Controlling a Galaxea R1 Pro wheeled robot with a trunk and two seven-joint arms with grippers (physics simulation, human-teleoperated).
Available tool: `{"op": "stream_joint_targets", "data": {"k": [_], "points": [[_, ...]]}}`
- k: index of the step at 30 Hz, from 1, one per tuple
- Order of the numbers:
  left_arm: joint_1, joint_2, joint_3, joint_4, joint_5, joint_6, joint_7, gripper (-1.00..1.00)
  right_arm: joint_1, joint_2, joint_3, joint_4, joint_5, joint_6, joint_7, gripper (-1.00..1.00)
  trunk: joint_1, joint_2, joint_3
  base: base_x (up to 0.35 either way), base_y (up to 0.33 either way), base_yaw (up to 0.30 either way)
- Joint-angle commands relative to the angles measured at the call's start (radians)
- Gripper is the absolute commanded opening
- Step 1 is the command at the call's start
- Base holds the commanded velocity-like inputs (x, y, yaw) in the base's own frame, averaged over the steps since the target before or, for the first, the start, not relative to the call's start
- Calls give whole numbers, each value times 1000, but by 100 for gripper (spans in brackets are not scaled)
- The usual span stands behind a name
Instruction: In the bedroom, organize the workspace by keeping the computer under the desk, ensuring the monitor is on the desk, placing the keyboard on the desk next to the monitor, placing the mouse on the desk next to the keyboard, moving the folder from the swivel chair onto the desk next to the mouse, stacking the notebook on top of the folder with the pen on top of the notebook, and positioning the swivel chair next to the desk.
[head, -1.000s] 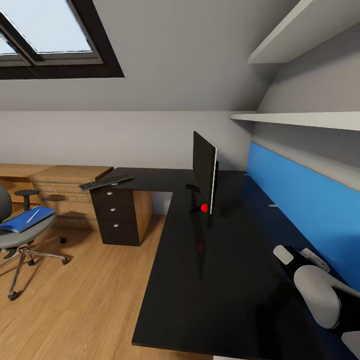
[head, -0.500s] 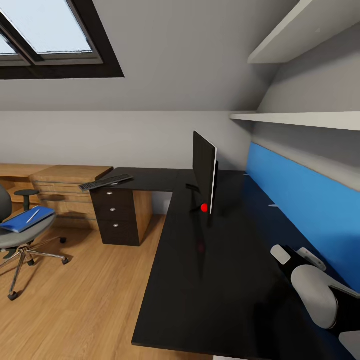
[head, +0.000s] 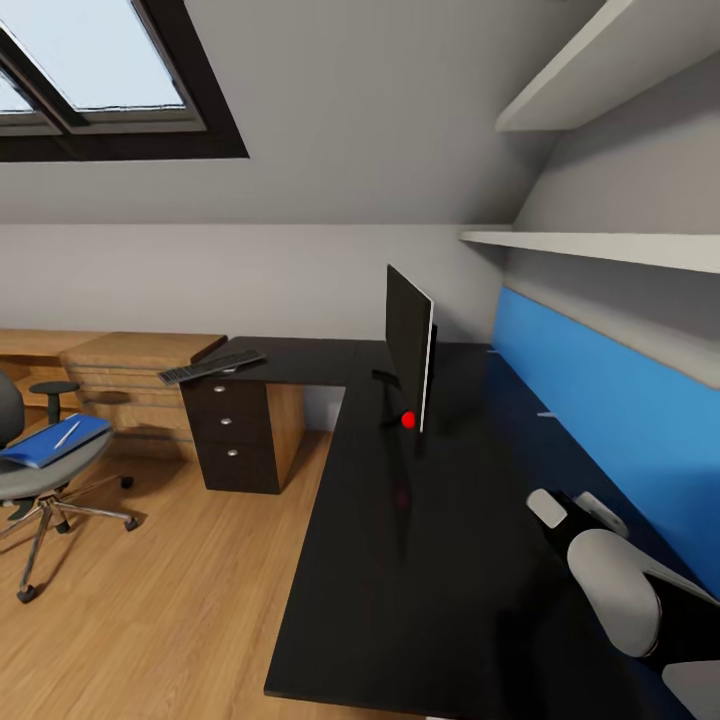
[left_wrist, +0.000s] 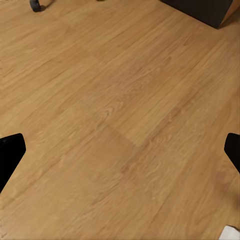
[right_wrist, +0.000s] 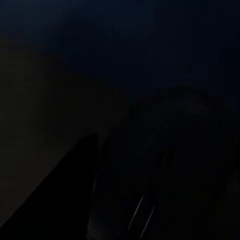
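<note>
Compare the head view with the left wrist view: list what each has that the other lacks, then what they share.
Head view alone: the monitor upright on the black desk, the keyboard at the far end above the drawer unit, the blue folder with a pen on the swivel chair, the skylight, shelves and blue wall panel, and the right arm.

Left wrist view alone: the left gripper's dark fingertips at the picture's edges, spread wide over bare boards.

Shared: the light wood floor and a dark desk corner.

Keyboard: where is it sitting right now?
In the head view the keyboard lies at the far left end of the desk, above the dark drawer unit, well left of the monitor and overhanging the edge.
</note>
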Motion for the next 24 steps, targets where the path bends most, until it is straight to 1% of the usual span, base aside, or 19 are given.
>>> {"op": "stream_joint_targets", "data": {"k": [1,6,8,10,12,14,16,17,20,21,22,23,24], "points": [[0,1,-5,-1,10,-6,5,100,0,2,4,0,-11,-7,6,-100,-4,7,2,0,0,0],[0,1,-5,0,10,-6,5,100,1,5,15,0,-11,-6,49,-100,-23,42,18,0,0,0],[0,1,-5,-1,10,-6,5,100,1,9,31,-1,-10,-6,68,-100,-31,56,24,0,0,0],[0,1,-5,0,10,-6,5,100,1,19,49,-4,-9,-6,76,-100,-38,70,31,0,0,0],[0,1,-5,0,10,-6,6,100,1,40,85,-7,0,-7,81,-100,-46,84,37,0,0,0],[0,1,-5,0,10,-6,6,100,1,51,107,-8,6,-7,82,-100,-54,98,43,0,0,0],[0,1,-5,1,10,-6,6,100,2,73,147,-12,12,-7,83,-100,-61,112,49,0,0,0],[0,1,-5,1,10,-6,6,100,3,90,164,-24,15,-6,83,-100,-65,119,53,0,0,0],[0,1,-5,1,10,-6,6,100,16,129,179,-82,24,0,82,-100,-77,140,62,0,0,0],[0,1,-5,1,10,-6,6,100,23,135,181,-96,30,2,82,-100,-81,147,65,0,0,0],[0,2,-5,1,10,-6,6,100,45,148,182,-144,52,21,81,-100,-81,147,65,0,0,0],[0,2,-5,1,10,-6,6,100,75,158,184,-209,77,58,80,-100,-81,147,65,0,0,0],[0,2,-5,1,10,-6,6,100,93,162,184,-246,87,83,79,-100,-81,147,65,0,0,0]]}}
